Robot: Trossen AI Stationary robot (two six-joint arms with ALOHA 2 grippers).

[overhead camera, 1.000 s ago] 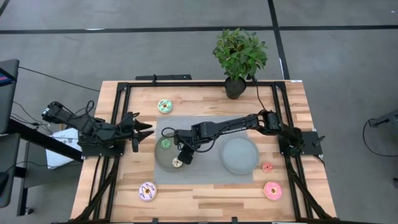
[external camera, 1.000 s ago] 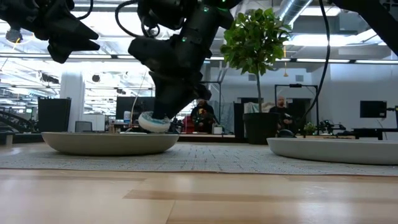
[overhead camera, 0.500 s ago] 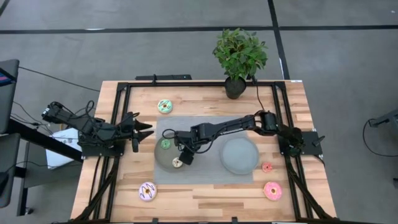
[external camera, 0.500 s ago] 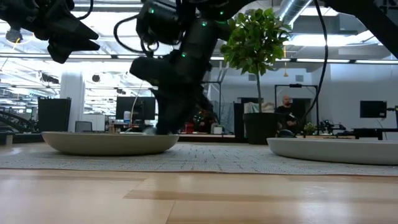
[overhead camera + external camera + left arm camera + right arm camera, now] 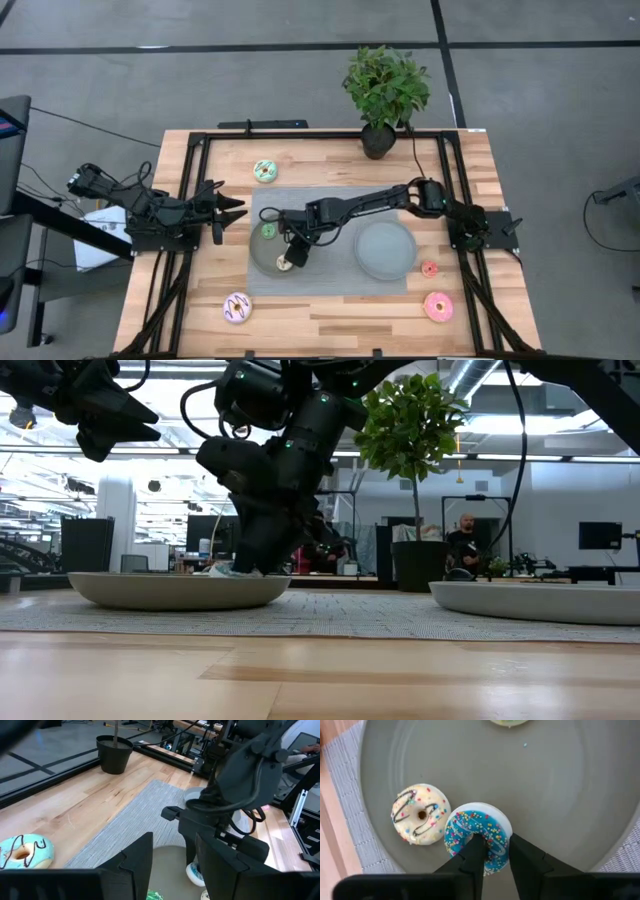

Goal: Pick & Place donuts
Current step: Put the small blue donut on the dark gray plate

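— So, where is the blue donut (image 5: 477,836) now?

— Between the right gripper's (image 5: 492,857) nearly closed fingers, pinched at its rim, low over the left plate (image 5: 560,795); a white donut (image 5: 420,813) lies just beside it.

— How should it let go?

— Probably open slowly, then rise straight, avoiding that neighbour. The left gripper (image 5: 232,211), fingers parted and empty, waits well off to the side.

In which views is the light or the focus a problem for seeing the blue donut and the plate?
Low view: bright ceiling lights behind leave the right gripper a dark silhouette, the donut hard to make out. Right wrist view: even light, the blue donut and grey plate sharp. Left wrist view: near fingers soft.
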